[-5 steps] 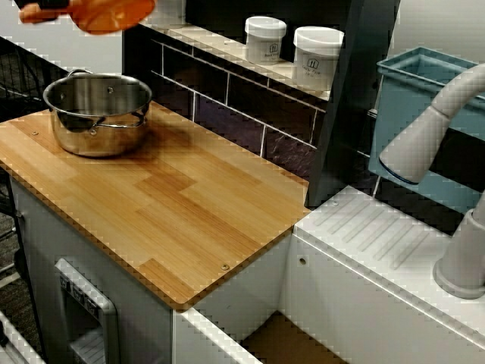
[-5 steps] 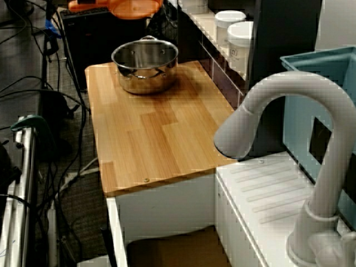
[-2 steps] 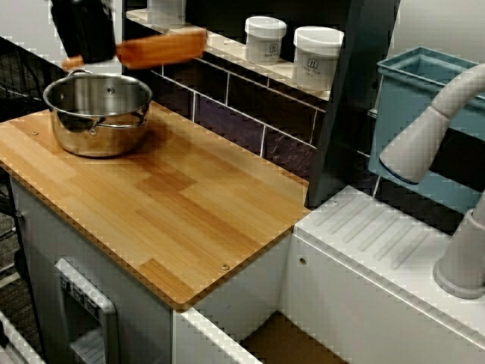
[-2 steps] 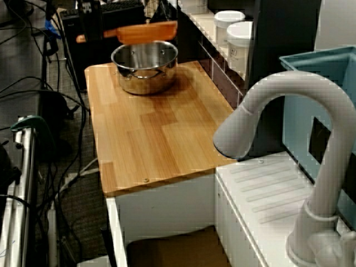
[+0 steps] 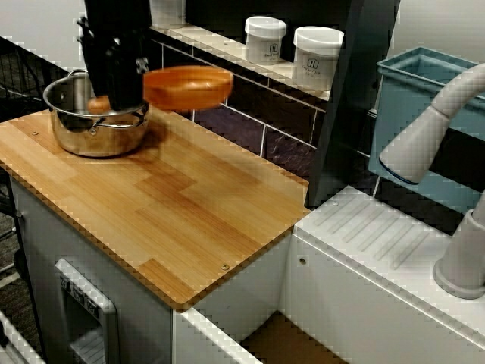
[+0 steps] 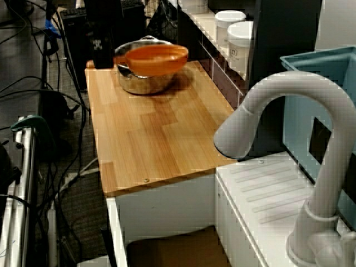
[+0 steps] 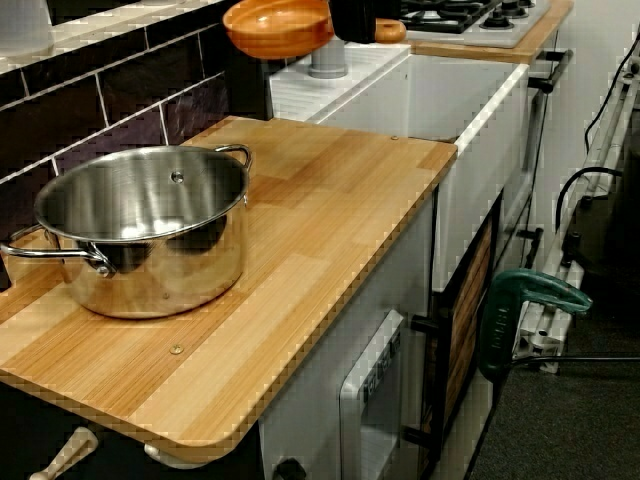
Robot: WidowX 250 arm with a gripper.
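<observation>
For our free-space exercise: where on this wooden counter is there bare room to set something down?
Bare: the wooden counter from the steel pot to its sink-side edge. Crowded: the pot's corner, where the gripper holds an orange bowl in the air beside it.

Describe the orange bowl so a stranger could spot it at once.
Start at the wooden counter with a steel pot at one end. Beside the pot the gripper holds the orange bowl aloft: shallow, the only orange thing among shiny metal and white jars.
</observation>
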